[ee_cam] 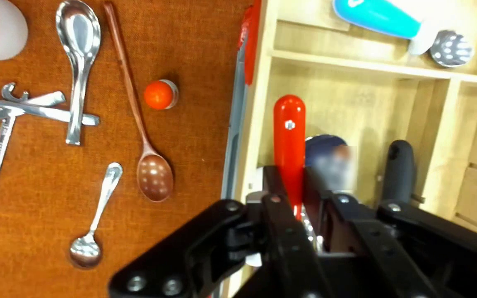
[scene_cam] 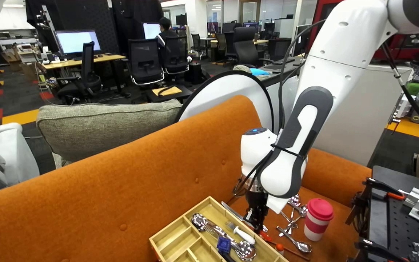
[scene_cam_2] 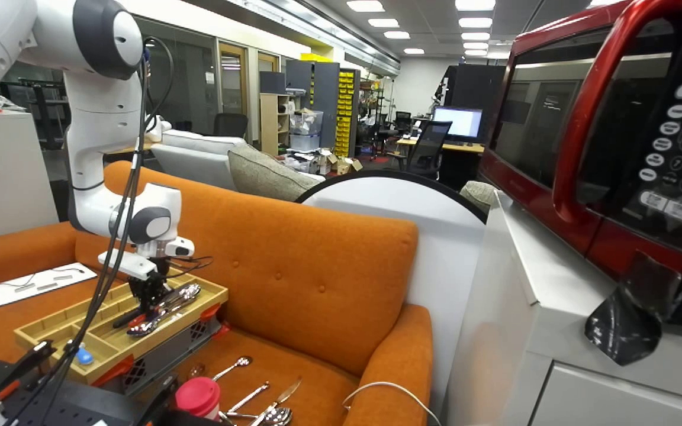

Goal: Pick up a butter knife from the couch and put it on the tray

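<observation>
Arm (scene_cam: 347, 43) was white, rounded, with dark-grey covers (scene_cam: 320, 96), black cables (scene_cam_2: 135, 171), small blue light (scene_cam: 255, 130); claw (ee_cam: 290, 182) black with silver screws (ee_cam: 136, 283).

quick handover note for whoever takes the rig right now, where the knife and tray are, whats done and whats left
Jaws: shut on the red-handled knife.
Knife: over the tray; whether it touches is unclear.
Tray: above a grey crate on the couch, other utensils inside.
Done: knife picked up, off the couch.
Left: likely lower it into the tray, open the jaws, back away.
</observation>
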{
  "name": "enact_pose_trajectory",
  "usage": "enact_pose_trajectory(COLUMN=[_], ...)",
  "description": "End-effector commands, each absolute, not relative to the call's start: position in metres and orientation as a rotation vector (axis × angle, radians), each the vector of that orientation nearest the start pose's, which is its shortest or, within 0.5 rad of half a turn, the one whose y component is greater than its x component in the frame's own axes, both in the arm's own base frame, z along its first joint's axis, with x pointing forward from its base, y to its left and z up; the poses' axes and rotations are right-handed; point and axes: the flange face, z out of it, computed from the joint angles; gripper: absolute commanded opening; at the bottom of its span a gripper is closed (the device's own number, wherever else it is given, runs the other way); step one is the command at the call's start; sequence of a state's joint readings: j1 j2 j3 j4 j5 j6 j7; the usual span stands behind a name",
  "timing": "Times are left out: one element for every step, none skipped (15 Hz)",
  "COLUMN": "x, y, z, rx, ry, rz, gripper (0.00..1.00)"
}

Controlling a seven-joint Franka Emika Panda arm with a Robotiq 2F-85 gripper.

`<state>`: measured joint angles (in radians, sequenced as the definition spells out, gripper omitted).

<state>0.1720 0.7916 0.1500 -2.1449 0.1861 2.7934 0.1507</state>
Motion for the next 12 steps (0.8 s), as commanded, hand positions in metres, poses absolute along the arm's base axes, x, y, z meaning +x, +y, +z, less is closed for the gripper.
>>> enact_pose_trajectory(x=[0.506, 0.513, 0.52, 0.528, 0.536, 0.545, 0.553, 0.561, 0.568, 0.573, 0.577, 0.58], y=[0.194, 0.202, 0.207, 0.208, 0.207, 0.205, 0.203, 0.202, 0.202, 0.201, 0.201, 0.2], z=[0.026, 0.024, 0.019, 0.012, 0.003, -0.006, -0.015, -0.022, -0.03, -0.035, -0.04, -0.044], rx=[-3.017, -3.012, -3.01, -3.009, -3.002, -2.99, -2.973, -2.961, -2.958, -2.953, -2.952, -2.958], ry=[-0.016, -0.016, 0.004, 0.045, 0.096, 0.151, 0.186, 0.222, 0.253, 0.278, 0.301, 0.321], rz=[0.255, 0.255, 0.262, 0.272, 0.289, 0.297, 0.309, 0.312, 0.315, 0.322, 0.331, 0.337], gripper=[0.04, 0.04, 0.04, 0.04, 0.04, 0.04, 0.04, 0.04, 0.04, 0.04, 0.04, 0.04])
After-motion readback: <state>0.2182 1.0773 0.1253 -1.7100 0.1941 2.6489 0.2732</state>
